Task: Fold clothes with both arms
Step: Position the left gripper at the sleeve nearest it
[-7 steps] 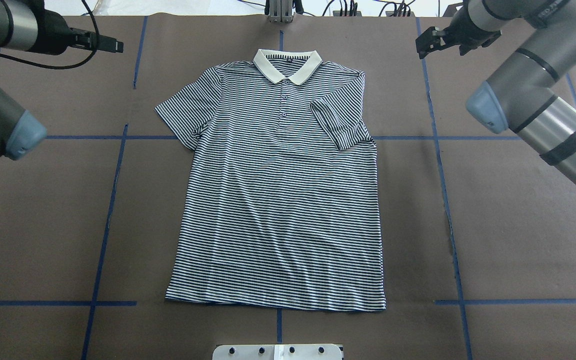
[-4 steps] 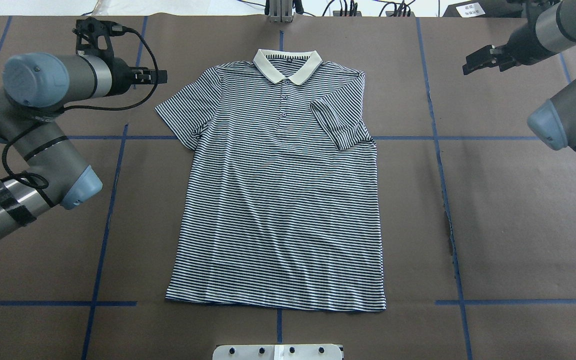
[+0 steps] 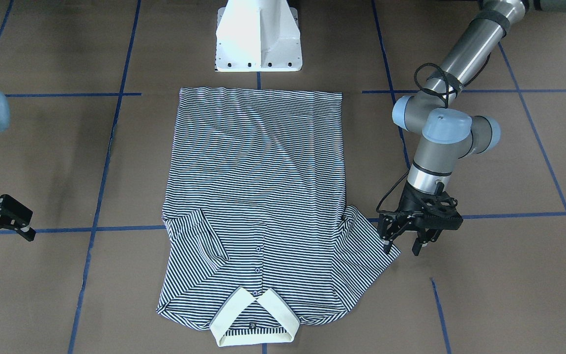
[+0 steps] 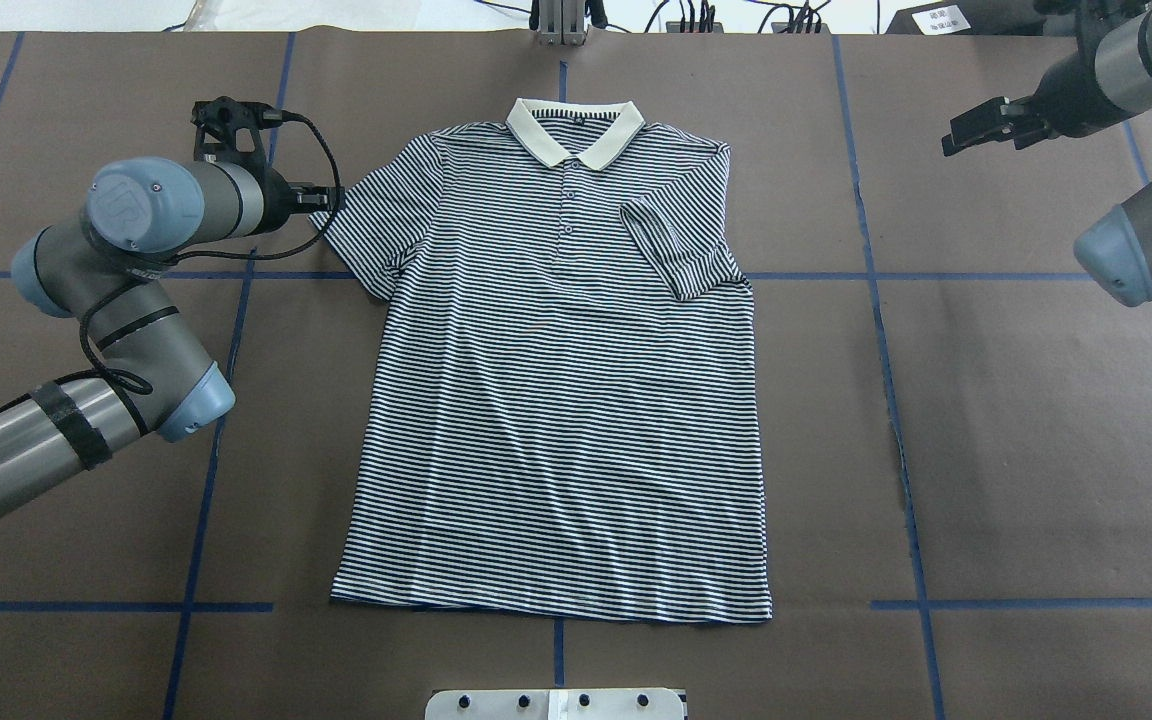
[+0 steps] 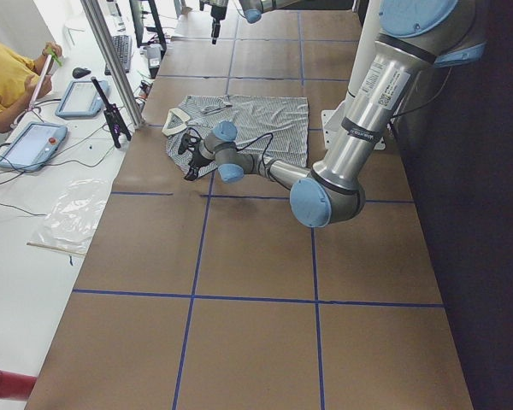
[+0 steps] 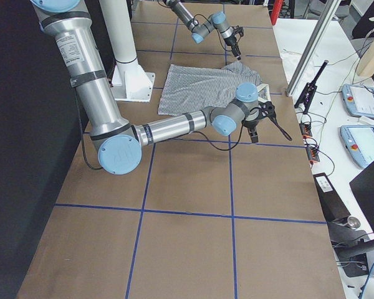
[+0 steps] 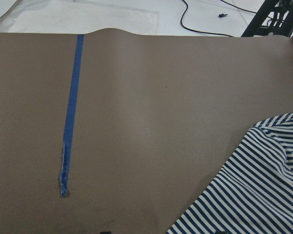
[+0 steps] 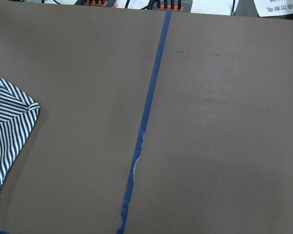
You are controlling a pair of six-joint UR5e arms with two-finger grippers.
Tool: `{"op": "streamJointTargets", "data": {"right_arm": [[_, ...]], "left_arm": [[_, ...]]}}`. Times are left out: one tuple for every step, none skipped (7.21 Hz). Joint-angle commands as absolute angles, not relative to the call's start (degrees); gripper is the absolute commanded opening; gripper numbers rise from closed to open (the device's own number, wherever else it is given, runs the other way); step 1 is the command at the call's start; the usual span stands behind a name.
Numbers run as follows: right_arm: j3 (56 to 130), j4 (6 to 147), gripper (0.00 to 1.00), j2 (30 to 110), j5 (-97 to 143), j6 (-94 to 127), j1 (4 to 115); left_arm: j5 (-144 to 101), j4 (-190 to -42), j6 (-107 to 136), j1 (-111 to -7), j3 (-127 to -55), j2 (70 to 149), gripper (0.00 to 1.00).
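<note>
The striped polo shirt [image 4: 566,400] lies flat, face up, with its cream collar [image 4: 574,128] on the far side of the table. One sleeve [image 4: 681,245] is folded over the chest. The other sleeve [image 4: 376,220] is spread out. My left gripper [image 3: 403,243] is open and points down at that spread sleeve's tip [image 3: 383,253], one finger at the hem and the other over bare table. My right gripper [image 3: 15,223] is open and hovers well off the shirt's other side, holding nothing. Each wrist view shows only a striped edge [image 7: 254,195] [image 8: 7,122].
The brown table cover carries blue tape lines [image 4: 211,470]. The white pedestal base [image 3: 258,39] stands just behind the shirt's hem. Beyond the collar side runs a white bench with tablets [image 5: 30,141], cables and a metal post [image 5: 111,64]; a person in yellow [image 5: 4,73] sits there.
My left arm swung in and down until its gripper reached the spread sleeve's tip. My right gripper drew back outward, away from the shirt. The shirt has not moved.
</note>
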State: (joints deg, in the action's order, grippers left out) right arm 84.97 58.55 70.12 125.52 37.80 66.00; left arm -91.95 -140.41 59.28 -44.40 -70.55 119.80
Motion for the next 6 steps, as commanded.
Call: {"op": "streamJointTargets", "data": {"right_arm": [[84.9,58.5,1.0,70.1,125.2,37.8,66.0],[84.8,58.5,1.0,70.1,125.2,37.9,66.0],[84.8,58.5,1.0,70.2,125.2,37.9,66.0],[84.7,58.6,1.0,70.2,125.2,37.9,66.0],[84.6,58.5,1.0,70.2,125.1,37.8,66.0],[84.5,58.5,1.0,70.2,125.1,37.7,66.0]], "left_arm": [[-91.9,-140.6,59.5,-44.1,-68.9,120.6,0.59],[-91.9,-140.6,59.6,-44.1,-68.9,120.6,0.53],[-91.9,-140.7,59.6,-44.1,-68.5,120.5,0.52],[-91.9,-140.8,59.7,-44.1,-68.5,120.5,0.52],[-91.9,-140.8,59.7,-44.0,-68.1,120.6,0.52],[-91.9,-140.8,59.8,-43.8,-68.0,120.6,0.51]]}}
